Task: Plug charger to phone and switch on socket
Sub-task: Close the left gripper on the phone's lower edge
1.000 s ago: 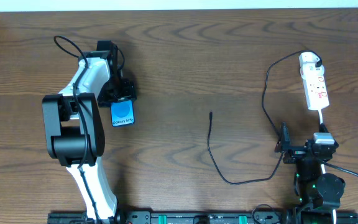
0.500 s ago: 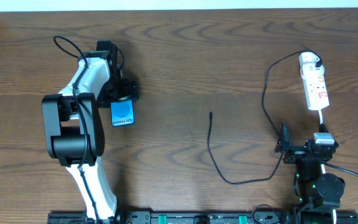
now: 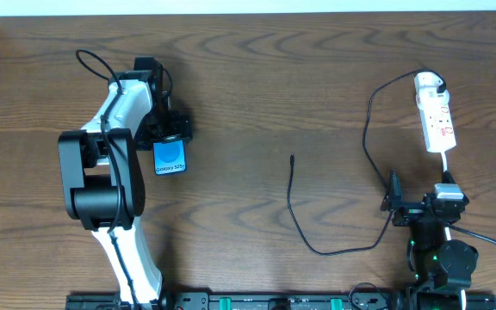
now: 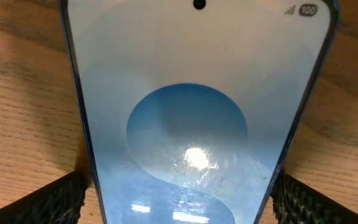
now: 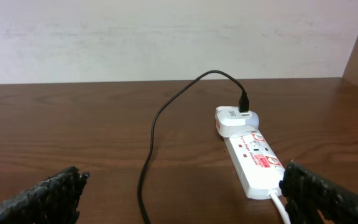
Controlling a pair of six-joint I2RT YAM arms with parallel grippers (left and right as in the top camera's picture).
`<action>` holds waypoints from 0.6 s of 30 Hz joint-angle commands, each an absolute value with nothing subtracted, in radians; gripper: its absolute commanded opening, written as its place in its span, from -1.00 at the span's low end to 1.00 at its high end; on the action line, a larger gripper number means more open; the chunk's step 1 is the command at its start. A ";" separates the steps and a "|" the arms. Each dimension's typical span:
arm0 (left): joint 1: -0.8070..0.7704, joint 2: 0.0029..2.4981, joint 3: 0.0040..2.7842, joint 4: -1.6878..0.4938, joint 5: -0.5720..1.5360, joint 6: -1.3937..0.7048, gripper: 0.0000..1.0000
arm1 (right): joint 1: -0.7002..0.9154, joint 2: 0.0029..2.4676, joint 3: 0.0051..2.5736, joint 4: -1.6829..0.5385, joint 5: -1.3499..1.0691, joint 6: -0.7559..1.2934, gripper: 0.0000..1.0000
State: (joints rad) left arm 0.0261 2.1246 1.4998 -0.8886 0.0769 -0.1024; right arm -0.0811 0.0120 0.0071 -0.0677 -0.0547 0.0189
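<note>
Overhead, your phone (image 3: 170,158) lies flat on the worktop (image 3: 248,86), well apart from the charger (image 3: 290,185); left wrist, left jaws stand apart astride it; right wrist, right jaws gape facing the socket (image 5: 257,165), so judge plugging unstarted and fetch the plug tip.

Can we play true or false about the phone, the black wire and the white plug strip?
1. The phone has a blue screen. True.
2. The charger's plug tip is stuck in the phone. False: the tip lies on the bare table, well apart from the phone.
3. The charger's other end goes into a white adapter on the socket. True.
4. The right end effector is holding the socket. False: it is open and empty, and the socket lies ahead of it.
5. The phone lies right beside the socket. False: the phone is on one side of the table and the socket is on the other.
</note>
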 commanded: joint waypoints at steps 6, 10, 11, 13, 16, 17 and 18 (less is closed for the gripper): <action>0.027 2.138 1.475 -0.884 0.068 -0.087 0.77 | -0.080 0.007 0.006 -0.072 -0.055 0.029 0.98; 0.027 2.138 1.475 -0.884 0.068 -0.086 0.74 | -0.080 0.007 0.006 -0.072 -0.055 0.029 0.98; 0.027 2.138 1.475 -0.884 0.068 -0.087 0.74 | -0.080 0.007 0.006 -0.072 -0.055 0.029 0.99; 0.027 2.138 1.475 -0.884 0.068 -0.086 0.73 | -0.080 0.007 0.006 -0.072 -0.055 0.029 0.98; 0.027 2.138 1.475 -0.884 0.068 -0.087 0.73 | -0.080 0.007 0.006 -0.072 -0.055 0.029 0.99; 0.027 2.138 1.475 -0.884 0.068 -0.087 0.73 | -0.080 0.007 0.006 -0.072 -0.055 0.029 0.99; 0.027 2.138 1.475 -0.884 0.068 -0.086 0.73 | -0.080 0.007 0.006 -0.072 -0.055 0.029 0.99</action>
